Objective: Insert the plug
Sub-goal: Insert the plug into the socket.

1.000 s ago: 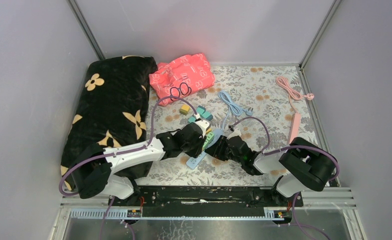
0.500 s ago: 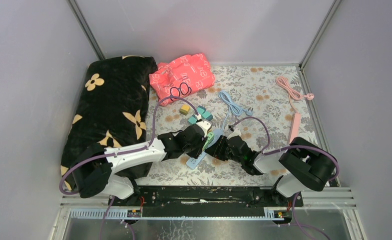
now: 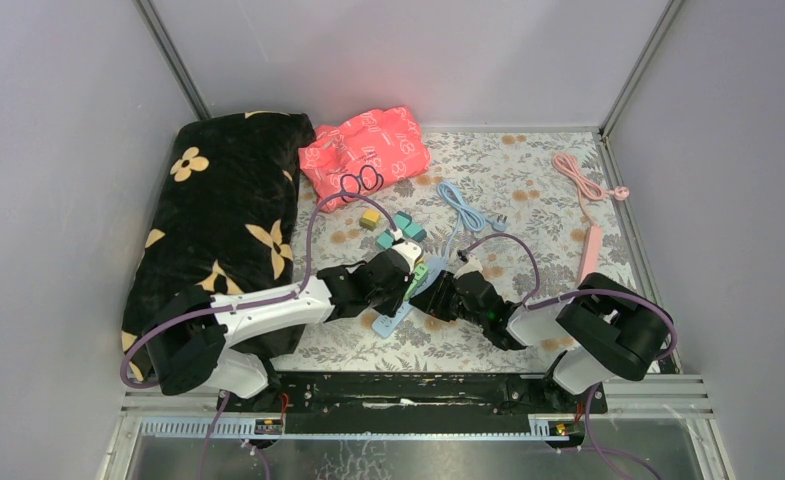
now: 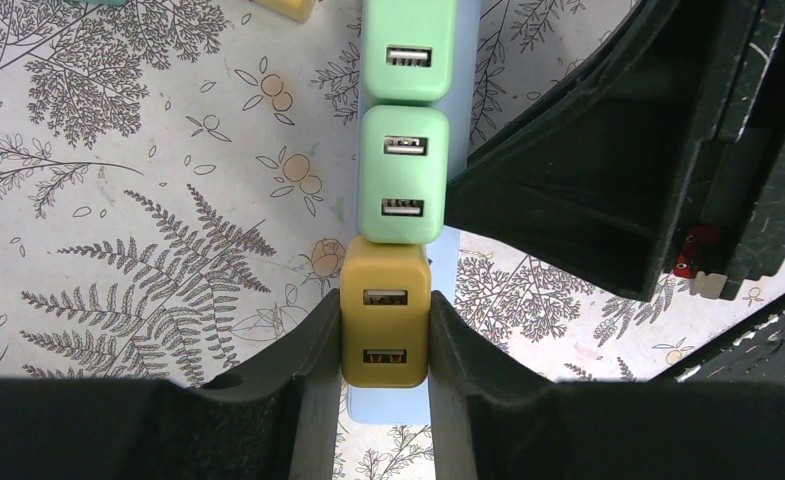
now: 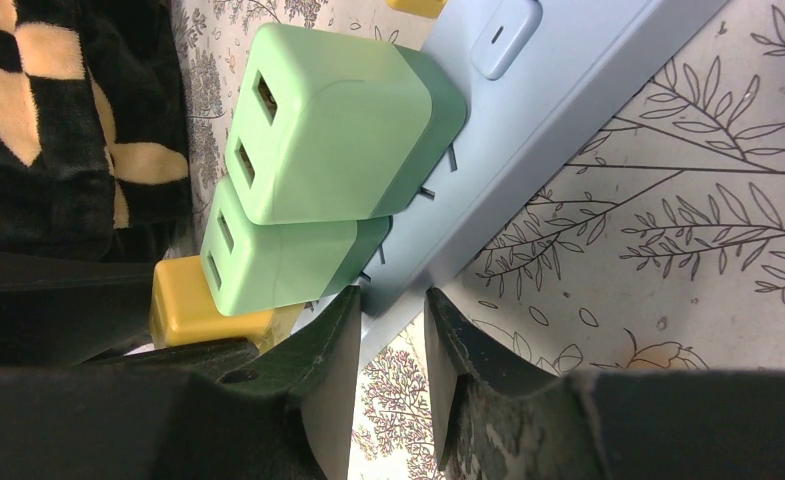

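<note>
A light blue power strip (image 3: 400,315) lies on the floral mat, and it also shows in the right wrist view (image 5: 528,120). Two green USB plugs (image 4: 402,175) sit in it, one behind the other. My left gripper (image 4: 385,335) is shut on a yellow USB plug (image 4: 385,322) and holds it on the strip just below the green ones. My right gripper (image 5: 393,335) is partly open at the edge of the power strip. The yellow plug (image 5: 193,305) shows beside the green plugs (image 5: 308,170) in the right wrist view. The yellow plug's prongs are hidden.
A black flowered cushion (image 3: 218,220) lies at the left, a red bag (image 3: 368,150) at the back. Loose yellow and teal plugs (image 3: 388,222) and a blue cable (image 3: 463,210) lie behind the grippers. A pink power strip (image 3: 590,250) with cable lies at the right.
</note>
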Robot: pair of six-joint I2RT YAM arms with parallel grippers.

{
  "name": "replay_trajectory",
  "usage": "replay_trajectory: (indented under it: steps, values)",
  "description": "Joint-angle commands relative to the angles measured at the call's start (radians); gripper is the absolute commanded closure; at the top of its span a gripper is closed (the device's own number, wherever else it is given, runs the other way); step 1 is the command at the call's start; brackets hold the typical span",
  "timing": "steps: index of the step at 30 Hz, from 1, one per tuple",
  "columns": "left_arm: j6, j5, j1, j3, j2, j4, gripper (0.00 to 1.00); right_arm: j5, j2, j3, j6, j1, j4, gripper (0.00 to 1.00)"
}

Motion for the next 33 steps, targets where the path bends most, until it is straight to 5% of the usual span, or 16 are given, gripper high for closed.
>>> replay_trajectory:
  steps: [1,33]
  values:
    - [0.008,-0.055,0.005,-0.021,-0.007,0.012,1.0,-0.003,0.027,0.017,-0.014,0.001,-0.037,0.65]
    - [-0.06,0.029,-0.029,-0.104,0.097,0.018,1.0,-0.006,0.026,0.04,-0.076,0.001,-0.07,0.66]
